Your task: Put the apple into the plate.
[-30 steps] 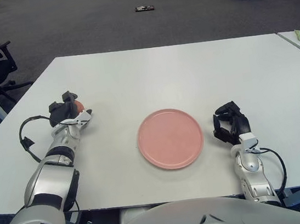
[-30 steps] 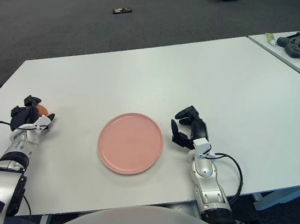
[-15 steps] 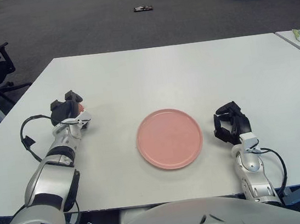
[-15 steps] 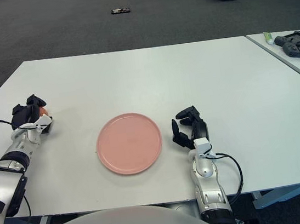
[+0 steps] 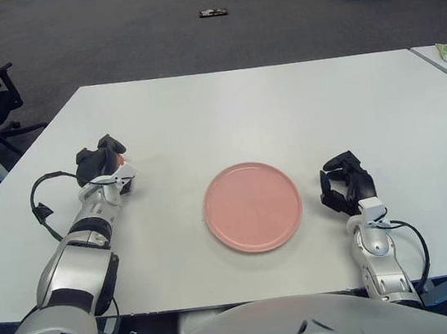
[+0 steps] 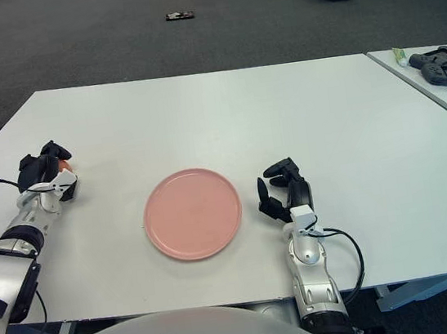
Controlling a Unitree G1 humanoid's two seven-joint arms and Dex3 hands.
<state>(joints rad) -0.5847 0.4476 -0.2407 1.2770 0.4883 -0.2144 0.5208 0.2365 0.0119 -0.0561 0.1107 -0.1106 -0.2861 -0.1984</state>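
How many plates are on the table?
1: the plate lies empty mid-table, between the left hand, closed around the apple, and the idle right hand.

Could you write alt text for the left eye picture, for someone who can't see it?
A robot's left hand is curled around a reddish apple near the left side of a white table. An empty pink plate sits at the middle front, with the right hand idle just right of it.

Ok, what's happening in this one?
The left hand is curled around the apple near the table's left edge; only a sliver of the fruit shows. The pink plate sits empty at the table's middle. The right hand shows just right of the plate, holding nothing.
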